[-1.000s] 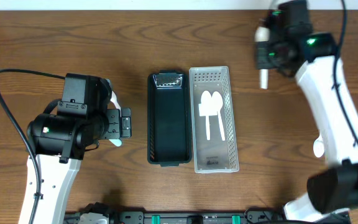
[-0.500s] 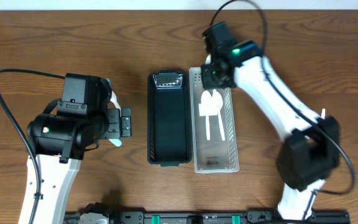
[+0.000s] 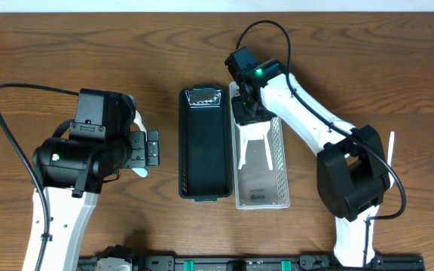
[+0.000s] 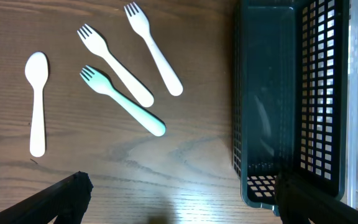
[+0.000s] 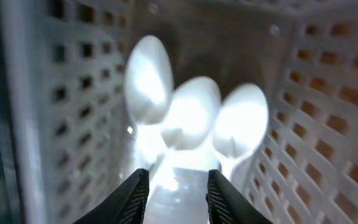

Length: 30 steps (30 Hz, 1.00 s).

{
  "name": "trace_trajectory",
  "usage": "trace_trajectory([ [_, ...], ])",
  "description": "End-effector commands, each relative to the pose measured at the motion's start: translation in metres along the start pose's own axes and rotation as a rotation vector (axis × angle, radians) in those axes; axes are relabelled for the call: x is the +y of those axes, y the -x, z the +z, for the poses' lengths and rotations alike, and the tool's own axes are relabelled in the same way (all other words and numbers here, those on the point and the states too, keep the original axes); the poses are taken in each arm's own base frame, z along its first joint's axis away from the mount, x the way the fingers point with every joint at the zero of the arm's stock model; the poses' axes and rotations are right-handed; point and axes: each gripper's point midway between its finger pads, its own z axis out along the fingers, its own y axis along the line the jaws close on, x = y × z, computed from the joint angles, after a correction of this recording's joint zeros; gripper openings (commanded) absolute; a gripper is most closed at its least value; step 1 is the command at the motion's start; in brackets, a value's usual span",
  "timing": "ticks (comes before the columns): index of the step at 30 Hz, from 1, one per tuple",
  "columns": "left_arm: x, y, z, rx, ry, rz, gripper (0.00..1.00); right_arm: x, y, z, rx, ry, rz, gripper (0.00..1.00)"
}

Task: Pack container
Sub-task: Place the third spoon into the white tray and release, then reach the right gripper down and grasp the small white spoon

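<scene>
A white slotted basket (image 3: 281, 162) and a black basket (image 3: 183, 150) stand side by side at the table's middle. My right gripper (image 3: 249, 113) reaches into the far end of the white basket. In the right wrist view its fingers (image 5: 178, 193) are part open around the handle of a white spoon (image 5: 194, 115), which lies between two other white spoons (image 5: 148, 81) in the basket (image 5: 328, 93). My left gripper (image 4: 188, 199) is open and empty above the table, left of the black basket (image 4: 266, 93). Below it lie two white forks (image 4: 114, 74), a mint fork (image 4: 126, 102) and a white spoon (image 4: 37, 102).
The left arm (image 3: 89, 147) hides the loose cutlery from the overhead camera. The white basket's edge (image 4: 353, 124) shows at the right of the left wrist view. Bare wooden table (image 3: 66, 45) lies around both baskets.
My right arm swung from the far right of the table over to the white basket and lowered its spoon in beside the two lying there. The left arm has not moved.
</scene>
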Motion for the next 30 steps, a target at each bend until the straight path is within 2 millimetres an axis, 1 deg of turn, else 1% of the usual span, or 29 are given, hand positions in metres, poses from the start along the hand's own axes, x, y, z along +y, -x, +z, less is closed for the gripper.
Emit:
trace_trajectory([
  [1, 0.003, -0.002, 0.003, 0.010, 0.015, -0.005, 0.96, -0.031, 0.012, -0.035, -0.088, -0.063, 0.060, 0.33],
  [4, 0.003, -0.002, 0.003, 0.010, 0.014, -0.005, 0.96, -0.061, 0.022, -0.079, -0.194, -0.082, 0.130, 0.35],
  [5, 0.003, -0.002, 0.003, 0.010, 0.014, -0.004, 0.96, -0.079, 0.026, -0.103, -0.252, -0.081, 0.176, 0.35],
  [7, 0.003, -0.002, 0.003, 0.010, 0.014, -0.004, 0.96, -0.102, 0.028, -0.132, -0.322, -0.075, 0.239, 0.37],
  [8, 0.003, -0.002, 0.003, 0.010, 0.015, -0.004, 0.96, -0.119, 0.027, -0.149, -0.360, -0.074, 0.280, 0.39],
  [9, 0.003, -0.002, 0.003, 0.010, 0.015, -0.004, 0.96, -0.138, 0.024, -0.164, -0.392, -0.078, 0.334, 0.42],
  [10, 0.003, -0.002, 0.003, 0.010, 0.014, -0.004, 0.96, -0.156, 0.020, -0.176, -0.414, -0.085, 0.386, 0.43],
  [11, 0.003, -0.002, 0.003, 0.010, 0.015, -0.005, 0.96, -0.180, 0.012, -0.187, -0.429, -0.099, 0.459, 0.43],
  [12, 0.003, -0.002, 0.003, 0.010, 0.015, -0.004, 0.96, -0.201, 0.003, -0.195, -0.434, -0.114, 0.515, 0.44],
  [14, 0.003, -0.002, 0.003, 0.010, 0.014, -0.004, 0.96, -0.241, -0.018, -0.202, -0.416, -0.149, 0.627, 0.49],
  [16, 0.003, -0.002, 0.003, 0.010, 0.014, -0.004, 0.96, -0.275, -0.039, -0.201, -0.370, -0.190, 0.719, 0.56],
  [17, 0.003, -0.002, 0.003, 0.010, 0.014, -0.004, 0.96, -0.292, -0.050, -0.197, -0.340, -0.211, 0.745, 0.57],
  [19, 0.003, -0.002, 0.003, 0.010, 0.014, -0.004, 0.96, -0.319, -0.069, -0.185, -0.285, -0.242, 0.783, 0.64],
  [20, 0.003, -0.002, 0.003, 0.010, 0.014, -0.004, 0.96, -0.332, -0.079, -0.176, -0.257, -0.255, 0.810, 0.70],
  [21, 0.003, -0.002, 0.003, 0.010, 0.014, -0.004, 0.96, -0.341, -0.086, -0.167, -0.237, -0.262, 0.828, 0.75],
  [23, 0.003, -0.002, 0.003, 0.010, 0.014, -0.004, 0.96, -0.353, -0.098, -0.143, -0.199, -0.243, 0.846, 0.82],
  [24, 0.003, -0.002, 0.003, 0.009, 0.014, -0.004, 0.96, -0.356, -0.102, -0.127, -0.180, -0.211, 0.843, 0.84],
  [26, 0.003, -0.002, 0.003, 0.009, 0.014, -0.004, 0.96, -0.359, -0.109, -0.101, -0.153, -0.170, 0.840, 0.88],
  [29, 0.003, -0.002, 0.003, 0.010, 0.014, -0.004, 0.96, -0.368, -0.125, -0.062, -0.109, -0.163, 0.858, 0.90],
  [30, 0.003, -0.002, 0.003, 0.010, 0.014, -0.005, 0.96, -0.369, -0.128, -0.051, -0.098, -0.162, 0.855, 0.90],
])
